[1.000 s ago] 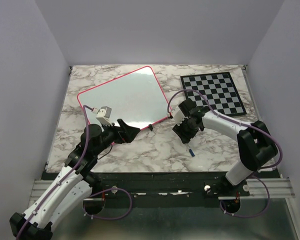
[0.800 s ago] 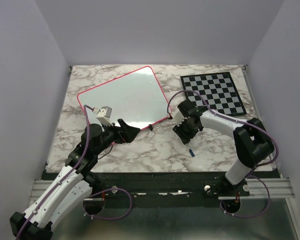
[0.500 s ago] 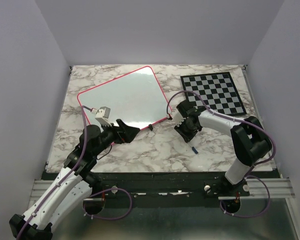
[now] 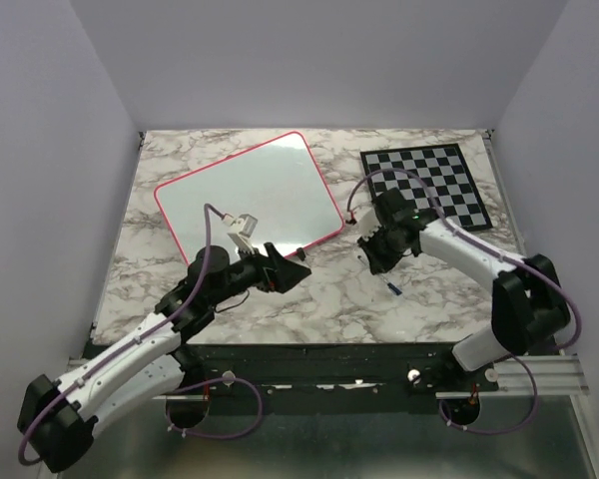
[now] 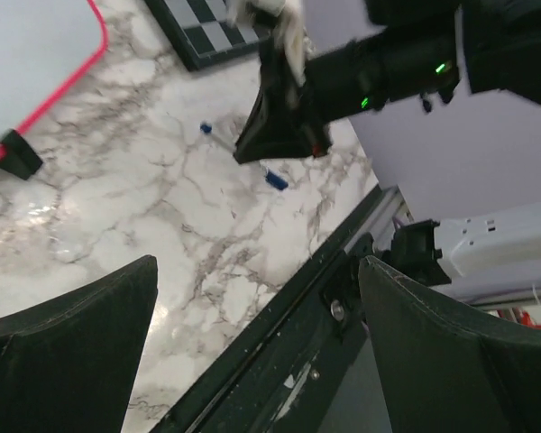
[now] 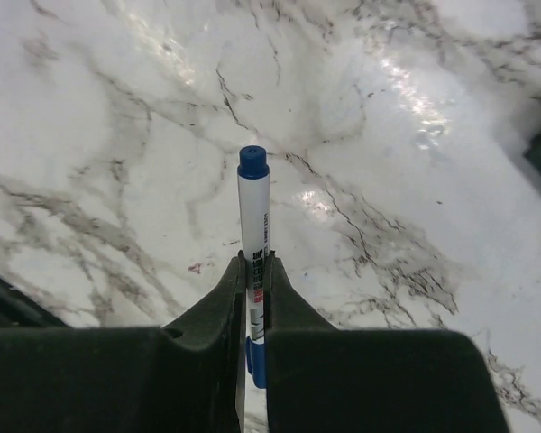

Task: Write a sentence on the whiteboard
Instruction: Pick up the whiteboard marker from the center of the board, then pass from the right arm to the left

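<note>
Right gripper (image 6: pixel 255 263) clenched on a white marker (image 6: pixel 253 216), its blue end pointing up-frame over the marble table (image 6: pixel 117 135). Top view: whiteboard (image 4: pixel 250 190) lies upper left of centre. Its lower-right corner is just left of that gripper, apart from it. Left gripper (image 4: pixel 286 271) spread wide, empty, near the board's lower edge beside a black clip (image 4: pixel 299 249). Chessboard (image 4: pixel 429 185) upper right.

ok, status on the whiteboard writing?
Left end effector open, empty. Right end effector shut on blue marker, over the marble table beside the whiteboard. No writing on it yet. Chessboard lies apart, not in the way.
</note>
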Available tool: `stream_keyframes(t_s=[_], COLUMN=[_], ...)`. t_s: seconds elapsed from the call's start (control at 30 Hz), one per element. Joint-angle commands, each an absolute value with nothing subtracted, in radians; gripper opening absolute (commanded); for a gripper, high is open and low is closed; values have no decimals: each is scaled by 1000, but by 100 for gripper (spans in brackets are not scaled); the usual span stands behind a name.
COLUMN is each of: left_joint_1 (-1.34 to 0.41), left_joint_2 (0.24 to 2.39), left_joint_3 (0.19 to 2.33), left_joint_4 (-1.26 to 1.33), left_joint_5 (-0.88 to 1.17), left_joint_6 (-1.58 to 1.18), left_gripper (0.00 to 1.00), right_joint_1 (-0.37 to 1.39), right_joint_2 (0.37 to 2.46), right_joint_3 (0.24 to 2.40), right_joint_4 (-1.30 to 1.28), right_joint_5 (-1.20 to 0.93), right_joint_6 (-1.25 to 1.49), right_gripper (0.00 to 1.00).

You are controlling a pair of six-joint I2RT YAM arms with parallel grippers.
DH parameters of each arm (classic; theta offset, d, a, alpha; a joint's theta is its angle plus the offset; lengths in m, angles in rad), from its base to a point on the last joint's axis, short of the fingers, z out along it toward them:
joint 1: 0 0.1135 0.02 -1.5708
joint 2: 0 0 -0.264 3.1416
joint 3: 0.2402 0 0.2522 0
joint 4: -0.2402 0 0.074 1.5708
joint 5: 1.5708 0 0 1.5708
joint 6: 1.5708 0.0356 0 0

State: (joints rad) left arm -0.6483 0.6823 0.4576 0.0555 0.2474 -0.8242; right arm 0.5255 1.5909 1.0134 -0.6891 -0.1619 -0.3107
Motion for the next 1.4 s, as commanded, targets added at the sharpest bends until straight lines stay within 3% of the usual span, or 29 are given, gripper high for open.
stream_keyframes(t_s=[0.0,0.3,0.5,0.93,1.3,1.37], left_joint_1=[-780,-917,-983,-1019,-1019,-1019], left_joint_2=[839,1277,1485,1640,1674,1674], left_joint_3=[459,627,804,954,953,953], left_joint_4=[294,584,629,546,623,633], left_joint_5=[224,137,100,98,190,204], left_joint_6=[-842,-870,-873,-873,-884,-882], left_gripper=[99,95,93,82,54,43], right_joint_1=[402,154,89,20,5,5], right_joint_2=[1392,1187,1118,1104,1094,1089], right_joint_3=[1054,1028,953,890,865,858], right_joint_4=[-704,-574,-436,-336,-284,-275], right_joint_5=[-441,-872,-932,-1012,-1058,-1061], right_joint_6=[-281,-65,96,221,268,278], right_gripper=[7,7,7,7,8,8])
